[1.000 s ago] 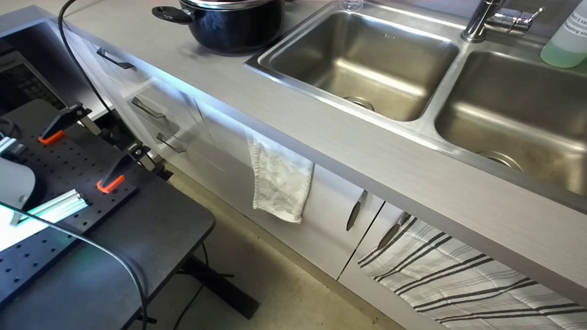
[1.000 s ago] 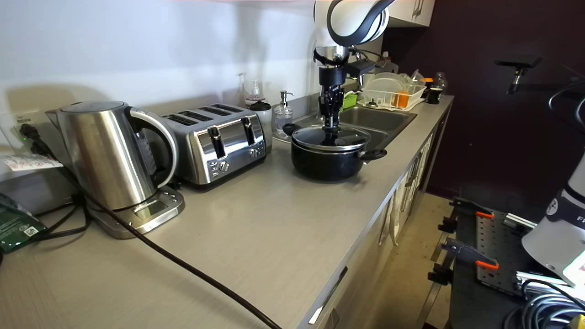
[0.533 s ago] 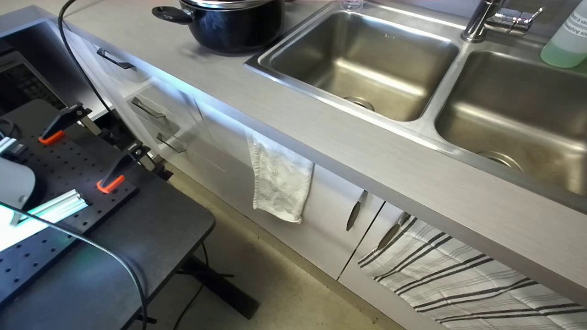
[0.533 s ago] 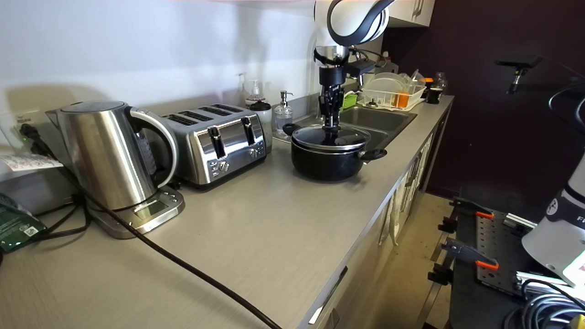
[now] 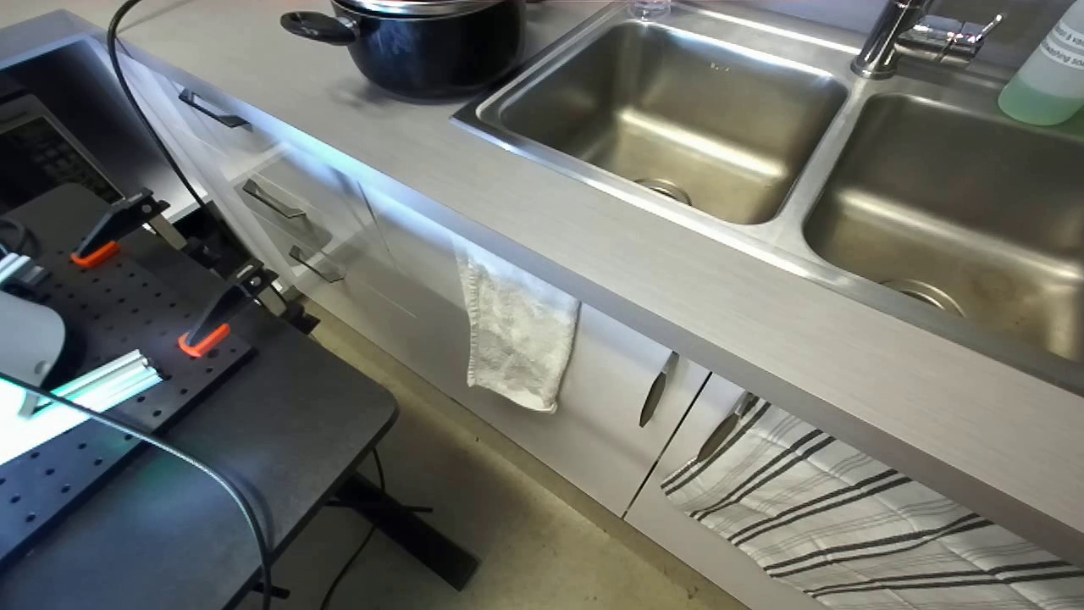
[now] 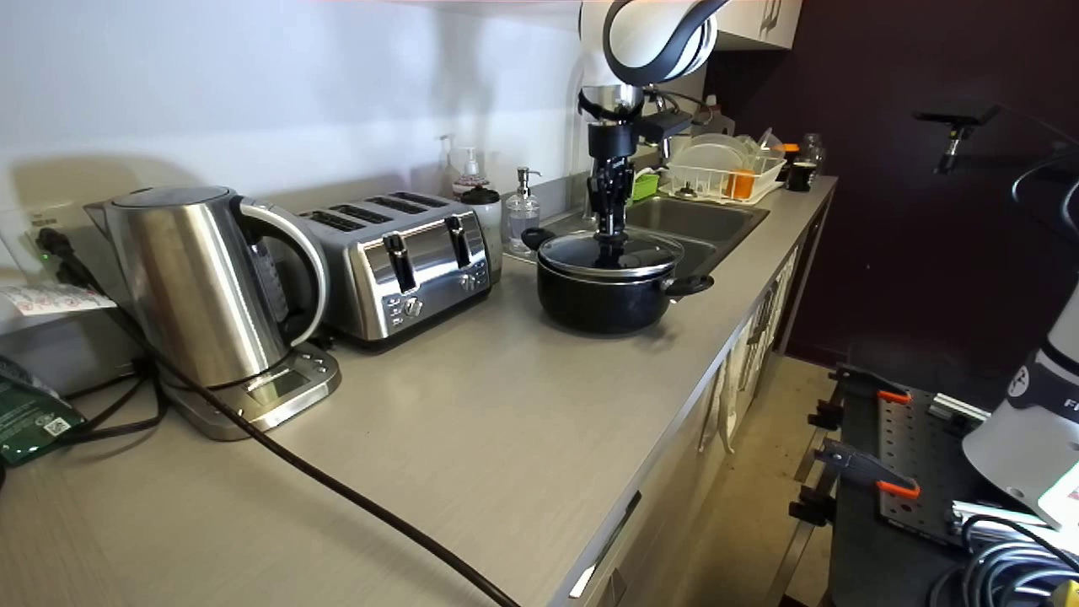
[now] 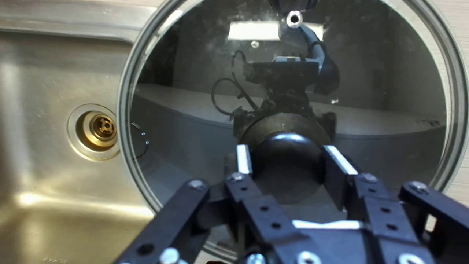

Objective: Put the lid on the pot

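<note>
Lid (image 6: 614,262) of round, see-through glass with a steel rim lies over the mouth of a round, glossy black cooking pot (image 6: 603,305) on a grey countertop (image 6: 489,421), its black knob (image 7: 287,170) clamped in a black two-fingered metal gripper (image 7: 287,160). Whether the rim is fully seated cannot be made out. In the wrist view the lid is cut off along the top and reflections crowd its glass, leaving the pot's inside hard to read; the gripper's dark linkage hides much of the lower edge. The pot stands just beside a steel double-basin sink (image 5: 819,169), and in an exterior view the lid is reduced to a sliver of rim at the top border while one basin runs out at the right. The white robot arm (image 6: 645,38) is cropped by the top of an exterior view, where a white, black-topped canister (image 6: 489,229) stands partly hidden behind a silver four-slot toaster (image 6: 430,263) near a brushed-steel electric kettle (image 6: 198,287). At the borders of the exterior views, a clear bottle (image 5: 1046,93) of pale green liquid and a shiny green packet (image 6: 29,421), its print too small to read, are cut short
</note>
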You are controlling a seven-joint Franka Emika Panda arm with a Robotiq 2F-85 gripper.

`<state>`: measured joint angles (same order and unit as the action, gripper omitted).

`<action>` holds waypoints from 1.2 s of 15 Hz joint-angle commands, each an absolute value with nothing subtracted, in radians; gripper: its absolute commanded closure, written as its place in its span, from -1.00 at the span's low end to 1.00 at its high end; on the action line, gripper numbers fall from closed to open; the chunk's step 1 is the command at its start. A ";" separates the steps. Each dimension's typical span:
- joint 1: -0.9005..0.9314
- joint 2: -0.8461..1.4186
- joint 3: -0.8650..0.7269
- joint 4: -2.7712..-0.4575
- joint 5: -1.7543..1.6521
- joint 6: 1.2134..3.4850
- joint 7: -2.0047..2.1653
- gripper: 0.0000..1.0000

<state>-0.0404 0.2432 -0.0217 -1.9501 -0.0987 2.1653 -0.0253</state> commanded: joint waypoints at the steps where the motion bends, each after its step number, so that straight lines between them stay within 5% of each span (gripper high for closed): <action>1: -0.037 0.247 -0.028 -1.961 -0.111 2.211 -0.038 0.50; 14: -0.033 0.226 -0.023 -2.026 -0.121 2.335 -0.065 0.50; 15: -0.034 0.221 -0.022 -2.031 -0.118 2.341 -0.070 -0.29; 18: -0.036 0.209 -0.019 -2.051 -0.108 2.371 -0.086 -0.77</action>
